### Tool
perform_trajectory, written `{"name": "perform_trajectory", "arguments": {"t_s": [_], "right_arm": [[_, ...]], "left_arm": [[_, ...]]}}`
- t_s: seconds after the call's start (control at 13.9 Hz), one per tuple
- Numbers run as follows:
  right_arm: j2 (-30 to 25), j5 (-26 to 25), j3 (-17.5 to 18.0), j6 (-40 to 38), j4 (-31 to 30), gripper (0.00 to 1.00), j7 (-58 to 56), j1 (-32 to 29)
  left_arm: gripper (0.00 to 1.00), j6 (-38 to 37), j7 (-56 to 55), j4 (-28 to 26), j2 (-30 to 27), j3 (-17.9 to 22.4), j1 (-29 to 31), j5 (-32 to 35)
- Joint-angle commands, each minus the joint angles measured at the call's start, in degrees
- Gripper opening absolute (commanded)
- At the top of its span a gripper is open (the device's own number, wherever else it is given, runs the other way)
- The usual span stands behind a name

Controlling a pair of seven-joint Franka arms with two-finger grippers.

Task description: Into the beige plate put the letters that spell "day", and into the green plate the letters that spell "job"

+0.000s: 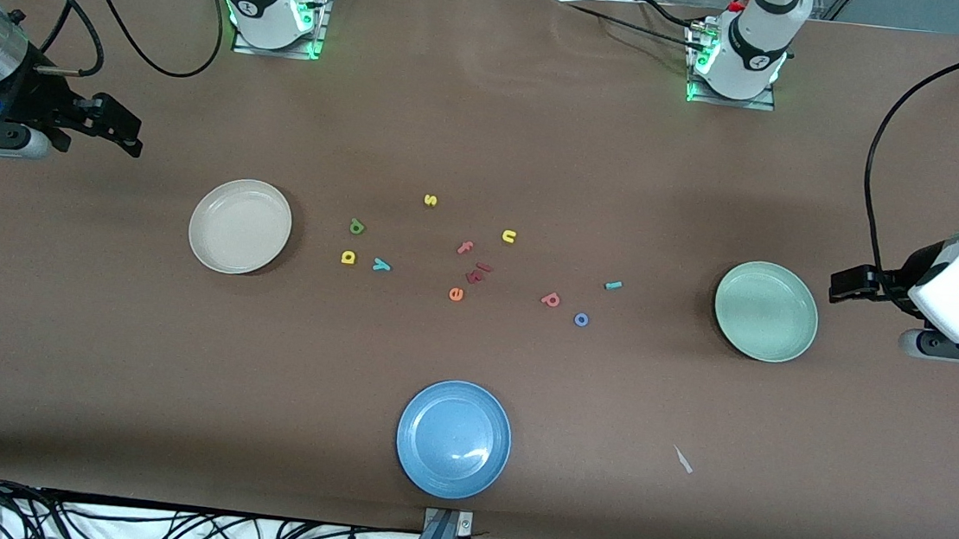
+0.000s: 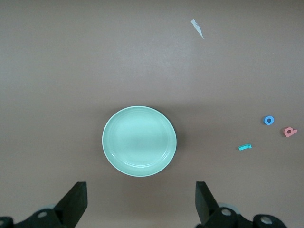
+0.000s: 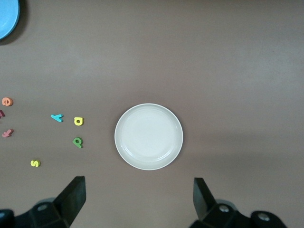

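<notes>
Meanwhile, both plates sit bare; left gripper and right gripper hover spread, first letter pick pending.

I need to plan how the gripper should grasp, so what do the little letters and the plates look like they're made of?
The yellow d and blue o look like matte foam or soft plastic: flat colour, no glint. The blue plate looks like glossy plastic or glazed ceramic, showing a highlight; the beige plate has a duller sheen.
</notes>
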Motion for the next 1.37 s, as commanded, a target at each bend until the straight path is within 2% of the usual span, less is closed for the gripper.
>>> {"name": "perform_trajectory", "arguments": {"t_s": [0.0,1.3], "right_arm": [[0.5,0.2,0.7,-0.4,1.2,1.00,0.2,-0.8],[0.5,0.2,0.7,-0.5,1.2,1.00,0.2,-0.8]], "left_arm": [[1.00,0.1,0.1,0.4,0.0,-0.1,0.0,-0.3],[1.00,0.0,0.1,0.4,0.1,-0.1,-0.1,2.8]]}}
